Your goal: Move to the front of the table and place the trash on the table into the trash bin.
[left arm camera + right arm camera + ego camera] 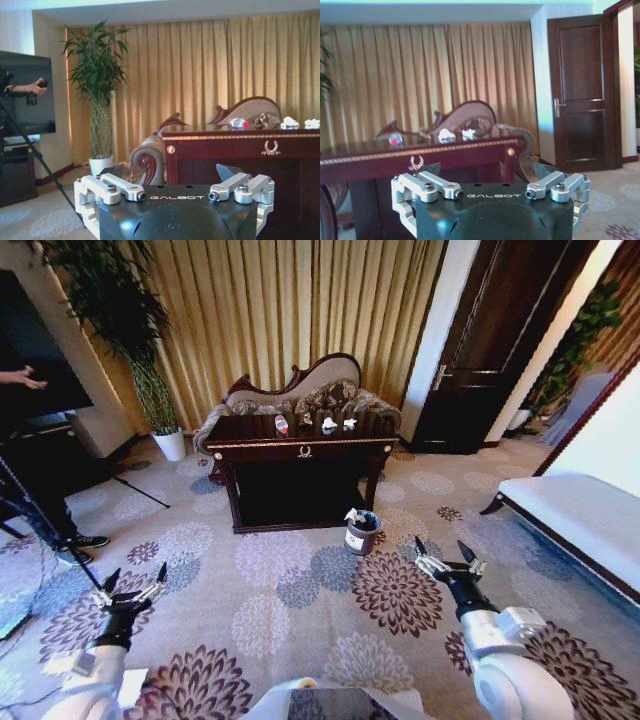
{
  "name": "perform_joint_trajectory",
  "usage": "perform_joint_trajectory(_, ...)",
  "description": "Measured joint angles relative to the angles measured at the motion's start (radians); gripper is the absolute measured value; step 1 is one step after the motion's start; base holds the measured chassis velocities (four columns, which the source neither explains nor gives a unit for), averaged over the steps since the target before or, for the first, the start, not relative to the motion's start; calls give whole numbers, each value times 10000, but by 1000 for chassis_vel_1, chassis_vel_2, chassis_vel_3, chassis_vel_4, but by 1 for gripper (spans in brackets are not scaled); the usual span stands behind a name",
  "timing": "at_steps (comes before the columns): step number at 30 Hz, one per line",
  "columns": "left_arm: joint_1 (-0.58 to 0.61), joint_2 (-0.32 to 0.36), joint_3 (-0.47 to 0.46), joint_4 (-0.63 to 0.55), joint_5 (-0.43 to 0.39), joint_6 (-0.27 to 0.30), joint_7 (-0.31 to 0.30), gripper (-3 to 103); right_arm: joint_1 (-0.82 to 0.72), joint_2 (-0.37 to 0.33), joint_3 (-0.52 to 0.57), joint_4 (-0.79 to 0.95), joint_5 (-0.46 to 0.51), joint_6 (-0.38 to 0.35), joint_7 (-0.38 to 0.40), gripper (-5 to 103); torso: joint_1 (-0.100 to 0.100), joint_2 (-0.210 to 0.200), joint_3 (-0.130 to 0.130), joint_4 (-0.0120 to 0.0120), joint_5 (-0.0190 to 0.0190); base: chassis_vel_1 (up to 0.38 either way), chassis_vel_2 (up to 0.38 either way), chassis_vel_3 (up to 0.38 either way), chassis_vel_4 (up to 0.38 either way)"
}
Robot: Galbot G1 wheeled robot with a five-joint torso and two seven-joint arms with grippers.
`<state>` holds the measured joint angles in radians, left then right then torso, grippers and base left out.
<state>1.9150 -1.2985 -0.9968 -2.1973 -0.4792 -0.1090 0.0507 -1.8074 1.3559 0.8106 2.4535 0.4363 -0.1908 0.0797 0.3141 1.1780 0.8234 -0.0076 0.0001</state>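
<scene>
**table and trash well ahead of both open grippers**

the table (300, 452) sits upper centre of the head view, bottle (281, 425) and paper wads (329, 425) on top, the trash bin (361, 533) just below its right corner. left gripper (133, 586) and right gripper (447, 558) hang low in frame, fingers spread and empty; the right one is nearer the bin.

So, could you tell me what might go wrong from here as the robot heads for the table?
1. The trash bin stands on the carpet just in front of the table, so driving in could knock it over.
2. The bottle lies on its side and may roll when touched.
3. Both the left gripper and the right gripper point level forward with fingers open and could hit the table's front if lowered too soon.
</scene>
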Motion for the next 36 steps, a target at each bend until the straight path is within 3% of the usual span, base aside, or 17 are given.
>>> perform_joint_trajectory(5, -44, 8, -96, -505, -122, 512, -8, 100, 178, -337, 75, 485, 420, -362, 299, 100, 0, 0, 0, 0, 0, 0, 0, 0, 0)
perform_joint_trajectory(7, -48, -19, -258, -972, -376, 1331, -32, 100, 180, -434, 111, 498, 292, -396, 308, 100, 0, 0, 0, 0, 1, 0, 0, 0, 0)
perform_joint_trajectory(8, -48, -19, -258, -972, -376, 1331, -32, 100, 180, -434, 111, 498, 292, -396, 308, 100, 0, 0, 0, 0, 1, 0, 0, 0, 0)
perform_joint_trajectory(10, -126, -19, -528, -1501, -664, 2312, -62, 100, 209, -463, 87, 494, -45, -373, 266, 100, 0, 0, 0, 0, 1, 0, 0, 0, 0)
perform_joint_trajectory(12, -343, 43, -780, -1819, -800, 2906, -58, 100, 296, -462, 80, 275, -447, -224, 74, 100, 0, 0, 0, 2, -2, 0, 0, 0, 0)
perform_joint_trajectory(13, -343, 43, -780, -1819, -800, 2906, -58, 100, 296, -462, 80, 275, -447, -224, 74, 100, 0, 0, 0, 2, -2, 0, 0, 0, 0)
perform_joint_trajectory(15, -816, 191, -1098, -2229, -1089, 4014, -78, 100, 414, -437, 49, -129, -676, -117, -22, 100, 0, 0, 0, 0, 1, 0, 0, 0, 0)
perform_joint_trajectory(17, -928, 222, -1157, -2322, -1161, 4313, -100, 100, 437, -428, 43, -218, -699, -99, -32, 100, 0, -1, 1, -1, 2, 0, 0, 0, 0)
perform_joint_trajectory(18, -1178, 276, -1218, -2509, -1272, 4833, -162, 100, 499, -404, 40, -391, -735, -53, -52, 100, 1, -1, 1, -1, 1, 0, 0, 0, 0)
perform_joint_trajectory(19, -1273, 285, -1202, -2571, -1245, 4967, -180, 100, 530, -397, 42, -449, -740, -28, -60, 100, 1, -1, 1, -1, 1, 0, 0, 0, 0)
perform_joint_trajectory(26, -1325, 195, -846, -2615, -744, 4942, -161, 100, 649, -438, 53, -299, -660, -38, -73, 100, 1, -1, 1, 0, -2, 0, 0, 0, 0)
perform_joint_trajectory(29, -1287, 176, -736, -2535, -397, 4602, -84, 100, 771, -464, 18, -84, -575, -200, -82, 100, 1, -1, 1, 2, -2, 0, 0, 0, 0)
perform_joint_trajectory(36, -1253, 172, -729, -2483, -248, 4400, 96, 100, 795, -458, -10, -61, -534, -301, -118, 100, 1, -1, 0, 1, -1, 0, 0, 0, 0)
